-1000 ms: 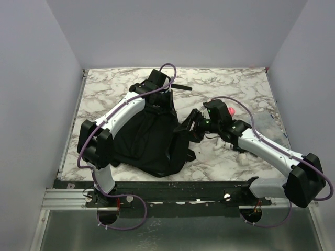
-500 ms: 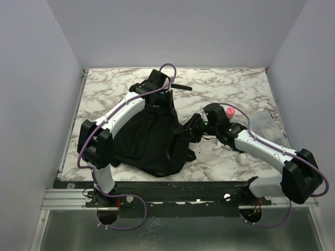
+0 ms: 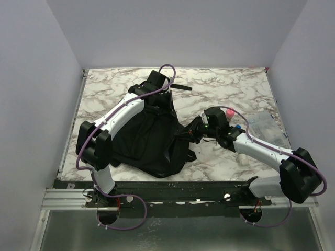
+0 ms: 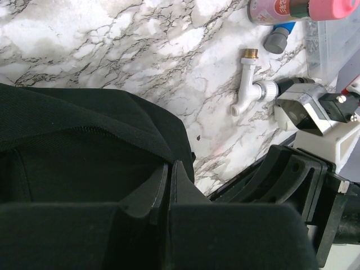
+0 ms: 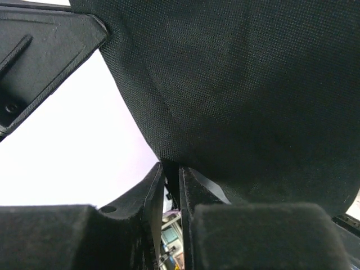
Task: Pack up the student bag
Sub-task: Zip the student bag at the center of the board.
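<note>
Marble table point(image 3: 235, 83); student bag point(image 3: 146, 141) pinched by left tool point(image 4: 169, 169), right tool point(image 5: 171, 169)

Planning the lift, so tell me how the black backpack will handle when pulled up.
The backpack probably flops: its cloth sags in folds between the left gripper and right gripper. Coarse weave in the right wrist view looks grippy, so slipping seems unlikely.

White tap point(image 4: 246, 87) near pink-capped can point(image 4: 295, 8)
</note>
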Robot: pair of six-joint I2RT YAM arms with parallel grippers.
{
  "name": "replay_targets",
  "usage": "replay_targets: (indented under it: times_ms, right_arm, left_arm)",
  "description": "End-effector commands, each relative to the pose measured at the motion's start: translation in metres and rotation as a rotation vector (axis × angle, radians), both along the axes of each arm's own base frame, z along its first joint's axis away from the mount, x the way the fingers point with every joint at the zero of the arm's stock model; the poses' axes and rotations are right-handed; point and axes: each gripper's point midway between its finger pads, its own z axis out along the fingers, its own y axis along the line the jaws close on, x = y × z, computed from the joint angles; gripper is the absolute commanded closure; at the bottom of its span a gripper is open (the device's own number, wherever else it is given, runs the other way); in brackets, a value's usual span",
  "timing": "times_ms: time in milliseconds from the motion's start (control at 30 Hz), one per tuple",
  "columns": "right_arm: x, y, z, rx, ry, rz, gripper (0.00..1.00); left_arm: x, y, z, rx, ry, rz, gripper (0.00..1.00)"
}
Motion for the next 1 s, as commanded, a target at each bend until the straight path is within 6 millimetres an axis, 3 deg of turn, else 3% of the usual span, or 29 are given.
replay_targets:
  times_ms: [0, 233, 400, 567, 667, 800, 967]
  right_arm:
    - [0.007, -0.002, 0.011, 0.038, -0.059, -0.018, 0.85]
    - [0.000, -0.010, 0.014, 0.011, -0.101, -0.001, 0.97]
    - [-0.008, -0.009, 0.011, 0.001, -0.147, 0.074, 0.96]
    - [-0.014, 0.000, 0.016, 0.030, -0.264, 0.193, 0.84]
    - [-0.013, 0.007, 0.013, 0.043, -0.317, 0.264, 0.86]
    - [-0.014, 0.009, 0.008, 0.026, -0.347, 0.318, 0.99]
    - [-0.021, 0.011, 0.013, 0.044, -0.384, 0.386, 0.90]
  left_arm:
    - [-0.009, -0.013, 0.044, -0.121, -0.070, -0.044, 1.00]
    - [-0.006, -0.012, 0.042, -0.115, -0.075, -0.041, 1.00]
    - [-0.006, -0.013, 0.043, -0.127, -0.068, -0.047, 1.00]
    - [-0.010, -0.014, 0.050, -0.156, -0.062, -0.060, 1.00]
    - [-0.013, -0.016, 0.053, -0.176, -0.051, -0.069, 1.00]
    - [-0.017, -0.017, 0.052, -0.190, -0.035, -0.077, 1.00]
    - [-0.020, -0.017, 0.050, -0.190, -0.030, -0.084, 1.00]
